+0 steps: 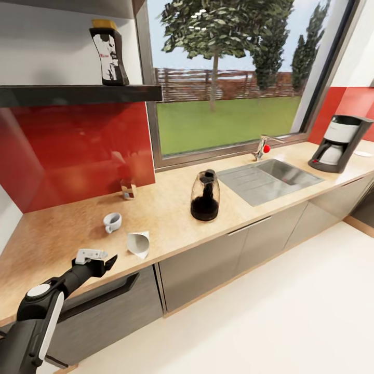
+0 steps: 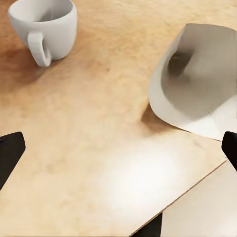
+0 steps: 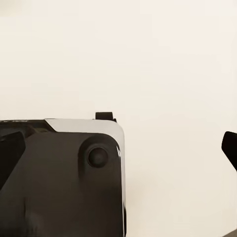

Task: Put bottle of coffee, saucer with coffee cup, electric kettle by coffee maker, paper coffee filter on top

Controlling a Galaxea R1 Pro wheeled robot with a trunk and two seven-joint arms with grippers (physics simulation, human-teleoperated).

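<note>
None of the setup looks done: the left gripper (image 1: 106, 261), jaws wide and empty, hovers at seven o'clock of the paper coffee filter (image 1: 138, 244), while the coffee maker (image 1: 339, 143) stands far off at two o'clock.

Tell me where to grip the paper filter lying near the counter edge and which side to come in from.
Judging by its pose, take the paper coffee filter by the raised open rim. It lies on its side, mouth facing the coffee cup, so one wall stands off the kitchen countertop. Bring the left gripper in from the mouth side, one finger inside, and pinch that thin wall.
</note>
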